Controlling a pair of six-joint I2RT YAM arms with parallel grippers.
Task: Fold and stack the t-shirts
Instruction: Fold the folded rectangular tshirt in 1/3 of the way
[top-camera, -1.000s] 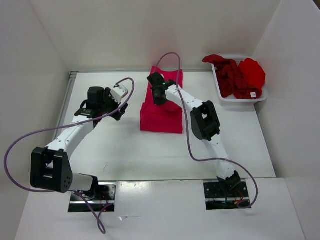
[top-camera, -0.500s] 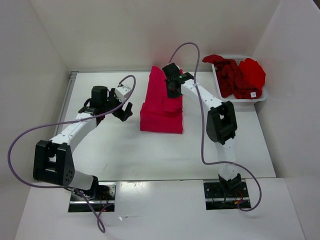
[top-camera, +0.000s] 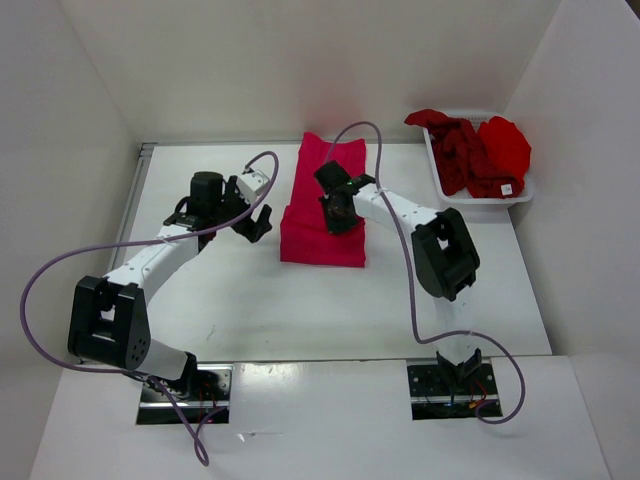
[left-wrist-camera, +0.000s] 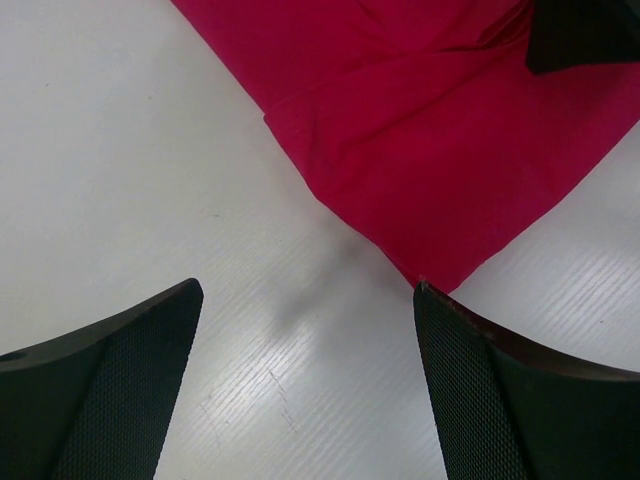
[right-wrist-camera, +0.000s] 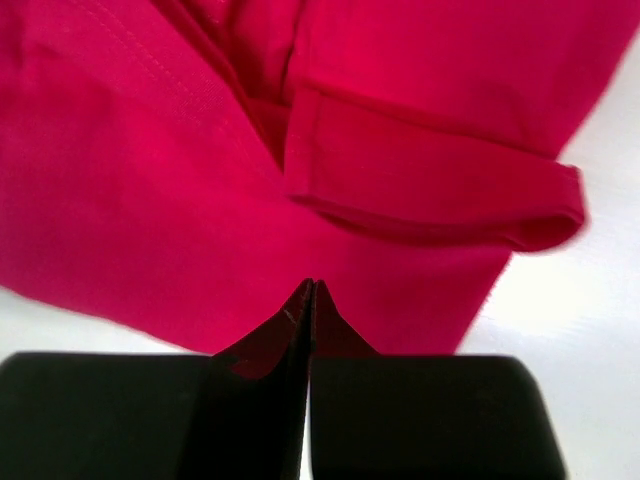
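Note:
The pinkish-crimson t-shirt (top-camera: 322, 235) lies partly folded in the middle of the table, with a thicker layer at its near end. My right gripper (top-camera: 335, 210) is shut just above it. The right wrist view shows the shut gripper (right-wrist-camera: 312, 285) over the shirt (right-wrist-camera: 130, 200) and a folded sleeve (right-wrist-camera: 430, 180), with no cloth seen between the jaws. My left gripper (top-camera: 256, 222) is open and empty beside the shirt's left edge. The left wrist view shows this open gripper (left-wrist-camera: 310, 400) over bare table, the shirt's corner (left-wrist-camera: 430, 150) just ahead. The dark maroon t-shirt (top-camera: 458, 155) and the bright red t-shirt (top-camera: 505, 145) lie crumpled in a basket.
The white mesh basket (top-camera: 478, 198) stands at the back right, next to the right wall. White walls close in the table on the left, back and right. Purple cables loop from both arms over the table. The right gripper's black body (left-wrist-camera: 585, 30) shows in the left wrist view.
My right gripper moved right over the shirt, then toward the near side; the shirt's far part still lies flat. My left gripper moved slightly right toward the shirt.

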